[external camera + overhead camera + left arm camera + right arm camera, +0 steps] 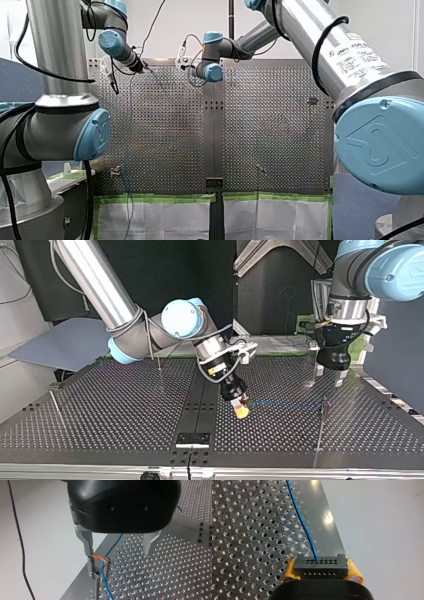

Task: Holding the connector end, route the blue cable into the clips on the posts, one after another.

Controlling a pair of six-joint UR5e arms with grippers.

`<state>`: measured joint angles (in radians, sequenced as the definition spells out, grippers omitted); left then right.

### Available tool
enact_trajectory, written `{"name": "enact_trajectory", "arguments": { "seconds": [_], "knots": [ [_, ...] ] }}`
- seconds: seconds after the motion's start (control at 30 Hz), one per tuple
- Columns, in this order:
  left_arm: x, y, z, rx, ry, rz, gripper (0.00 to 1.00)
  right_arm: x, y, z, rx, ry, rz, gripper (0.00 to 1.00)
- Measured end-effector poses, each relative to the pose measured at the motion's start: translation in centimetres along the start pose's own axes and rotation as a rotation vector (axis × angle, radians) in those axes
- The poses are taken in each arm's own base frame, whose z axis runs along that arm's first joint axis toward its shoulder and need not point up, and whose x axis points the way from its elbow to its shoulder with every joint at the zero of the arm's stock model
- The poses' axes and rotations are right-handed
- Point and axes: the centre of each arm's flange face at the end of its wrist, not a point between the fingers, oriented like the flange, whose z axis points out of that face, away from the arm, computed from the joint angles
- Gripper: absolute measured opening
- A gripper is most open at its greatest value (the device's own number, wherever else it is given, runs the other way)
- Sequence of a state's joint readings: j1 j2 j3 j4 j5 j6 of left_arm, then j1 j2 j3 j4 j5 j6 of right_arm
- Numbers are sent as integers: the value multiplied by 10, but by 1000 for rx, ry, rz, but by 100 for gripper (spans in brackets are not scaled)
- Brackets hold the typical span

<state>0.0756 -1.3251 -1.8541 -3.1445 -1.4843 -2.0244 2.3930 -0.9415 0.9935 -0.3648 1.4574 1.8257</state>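
Currently the connector is clamped between the yellow pads of my right claw, low over the counter. The blue cable is led out of it. My left claw is held wide open and empty above a clip on a post, where the cable passes.

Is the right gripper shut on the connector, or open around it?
Shut on it: in the right wrist view, the right gripper has its yellow pads pressed against both sides of the black connector.
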Motion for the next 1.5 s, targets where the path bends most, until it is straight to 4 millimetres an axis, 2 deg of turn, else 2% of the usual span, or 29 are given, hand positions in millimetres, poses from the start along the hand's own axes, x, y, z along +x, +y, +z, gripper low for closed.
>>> {"name": "enact_trajectory", "arguments": {
  "seconds": [0.17,0.5,0.7,1.0,1.13,1.5],
  "knots": [
    [-2,-2,-10,-14,20,33,100,0,1,-1,-4,-6,1,0],
    [-2,-4,-10,-6,13,117,100,-1,7,-2,-48,-9,17,0],
    [5,3,3,-11,23,167,100,-2,9,-4,-71,-18,28,0],
    [29,16,22,-6,105,241,100,-5,10,-5,-80,-29,33,0],
    [22,14,21,10,75,276,100,-5,11,-5,-80,-29,34,0],
    [-14,-4,7,74,-90,365,100,-8,11,-5,-82,-32,34,0]
  ]
}}
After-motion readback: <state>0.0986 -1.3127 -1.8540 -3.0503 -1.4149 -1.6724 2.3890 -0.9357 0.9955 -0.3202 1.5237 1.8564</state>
